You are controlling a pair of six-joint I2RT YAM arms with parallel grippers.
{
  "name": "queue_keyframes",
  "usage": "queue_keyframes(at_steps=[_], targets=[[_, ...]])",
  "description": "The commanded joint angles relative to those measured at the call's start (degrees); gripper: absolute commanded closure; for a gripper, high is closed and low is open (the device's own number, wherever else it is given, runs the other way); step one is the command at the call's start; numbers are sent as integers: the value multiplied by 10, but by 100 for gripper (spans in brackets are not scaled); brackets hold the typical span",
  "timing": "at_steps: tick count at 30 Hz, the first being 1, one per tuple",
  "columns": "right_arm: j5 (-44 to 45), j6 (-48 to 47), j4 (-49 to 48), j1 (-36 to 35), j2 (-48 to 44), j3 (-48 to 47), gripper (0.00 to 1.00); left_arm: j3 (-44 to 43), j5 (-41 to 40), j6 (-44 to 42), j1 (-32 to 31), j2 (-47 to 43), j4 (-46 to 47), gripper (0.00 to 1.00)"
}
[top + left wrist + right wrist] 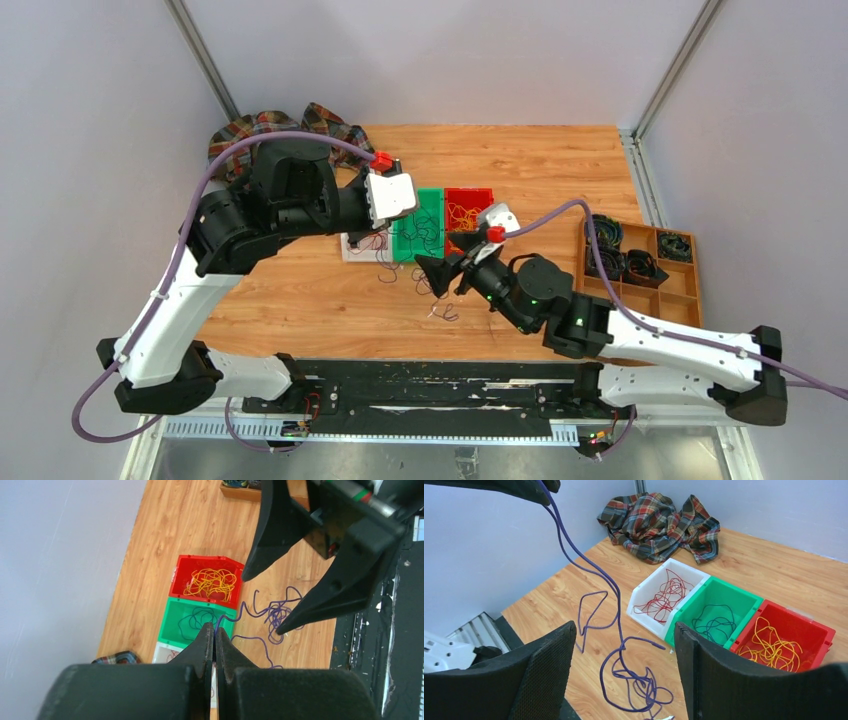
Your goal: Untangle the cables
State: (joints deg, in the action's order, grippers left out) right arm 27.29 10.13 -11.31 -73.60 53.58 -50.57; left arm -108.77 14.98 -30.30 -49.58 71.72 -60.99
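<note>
Top view, bins: a white bin [350, 250], green bin [405, 240] and red bin [468, 191] sit side by side mid-table [520, 160].
Top view, arms: the left arm's wrist hangs over the white and green bins; the right gripper [448, 258] is just in front of the red bin, claw spread.
Top view, surroundings: a plaid cloth [240, 130] lies at the far left corner, a wooden tray [640, 292] at the right.
Left wrist, claw: the left gripper [215, 630] is clenched on a purple cable [276, 617].
Left wrist, cable: it trails from the pinch to a tangle on the wood beside the green bin, under the right claw.
Right wrist, claw: released, nothing between the fingers [549, 675].
Right wrist, cable: the strand hangs from the left fingertip at upper left to the loose knot on the table.
Right wrist, sorted: red cables [664, 597] in white, dark cables [716, 622] in green, yellow cables [774, 647] in red.
</note>
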Motion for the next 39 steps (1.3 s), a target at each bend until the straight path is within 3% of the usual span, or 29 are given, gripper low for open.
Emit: queue_keyframes(at_steps=[1, 7, 16, 24, 32, 39], targets=[[31, -52, -66, 10, 40, -28, 30, 4, 16, -3, -3, -11, -12, 100], [55, -73, -127, 25, 87, -36, 38, -4, 33, 2, -3, -14, -30, 100], [45, -82, -163, 42, 115, -44, 60, -22, 57, 4, -3, -12, -51, 100], [40, -79, -202, 46, 148, -26, 63, -59, 77, 19, -3, 5, -53, 100], [34, 1, -201, 59, 179, 28, 76, -127, 81, 22, -3, 26, -74, 100], [30, 41, -209, 59, 198, 59, 79, -159, 96, 37, -3, 29, -74, 100]])
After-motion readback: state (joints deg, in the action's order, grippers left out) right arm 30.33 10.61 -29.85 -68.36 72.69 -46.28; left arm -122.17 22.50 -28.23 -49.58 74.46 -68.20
